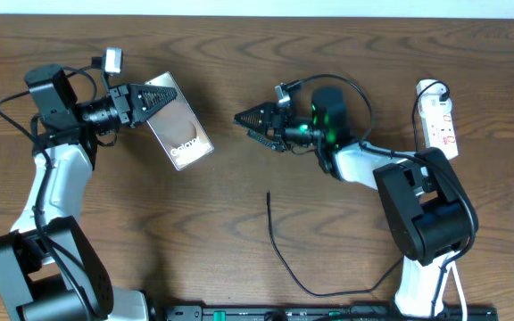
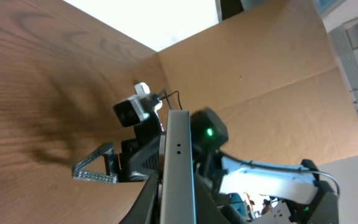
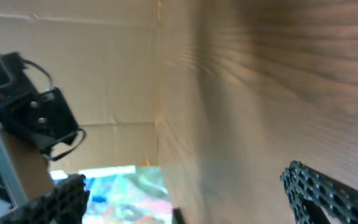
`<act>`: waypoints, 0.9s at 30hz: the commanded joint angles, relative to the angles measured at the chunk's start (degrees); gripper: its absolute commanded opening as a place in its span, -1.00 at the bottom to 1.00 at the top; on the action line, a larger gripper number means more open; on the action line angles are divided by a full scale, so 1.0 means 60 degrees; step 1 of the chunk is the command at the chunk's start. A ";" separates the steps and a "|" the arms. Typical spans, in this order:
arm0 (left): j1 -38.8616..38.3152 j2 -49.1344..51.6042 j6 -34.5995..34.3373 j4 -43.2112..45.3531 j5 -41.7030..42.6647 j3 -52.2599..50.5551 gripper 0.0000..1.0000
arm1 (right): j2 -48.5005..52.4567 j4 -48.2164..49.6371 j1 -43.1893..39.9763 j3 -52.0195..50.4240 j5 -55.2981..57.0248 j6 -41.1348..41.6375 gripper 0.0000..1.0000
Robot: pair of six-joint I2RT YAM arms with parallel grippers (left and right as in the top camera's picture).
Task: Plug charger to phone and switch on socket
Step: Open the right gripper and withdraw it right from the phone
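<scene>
My left gripper is shut on the top end of the phone, a glossy slab with "Galaxy" lettering, and holds it tilted at the table's left. In the left wrist view the phone shows edge-on between the jaws. My right gripper is open and empty, pointing left, a short gap from the phone's right side. Its spread fingers frame the bottom of the right wrist view. The charger, a thin black cable, lies on the table below the right gripper, with its plug tip free. The socket, a white power strip, lies at the far right.
The wooden table is walled by brown cardboard. The right arm's base stands at the lower right and the left arm's base at the lower left. The charger cable runs toward the front edge.
</scene>
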 commanded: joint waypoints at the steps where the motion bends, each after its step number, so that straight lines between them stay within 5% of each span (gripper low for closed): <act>1: 0.0033 0.0040 0.0244 0.0011 0.0131 0.0149 -0.86 | -0.0390 -0.1945 0.0146 0.1104 -0.0215 -0.2204 0.98; 6: 0.0033 0.0066 0.0288 -0.0044 -0.0131 0.0146 -0.86 | -0.0783 -0.6317 0.0499 0.2561 0.1053 -0.4084 0.98; 10: 0.0033 0.0091 0.0317 -0.0051 -0.0375 0.0146 -0.85 | -0.0976 -1.1162 0.0761 0.4419 0.4102 -0.5315 0.99; 13: 0.0033 0.0091 0.0321 -0.0117 -0.0707 0.0127 -0.85 | -0.0976 -1.3231 0.0958 0.5472 0.5829 -0.5574 0.99; 27: 0.0113 0.0091 0.1894 -0.1370 -0.0699 0.0098 -0.85 | -0.0831 -1.5817 0.1446 0.5668 0.7548 -0.4849 0.98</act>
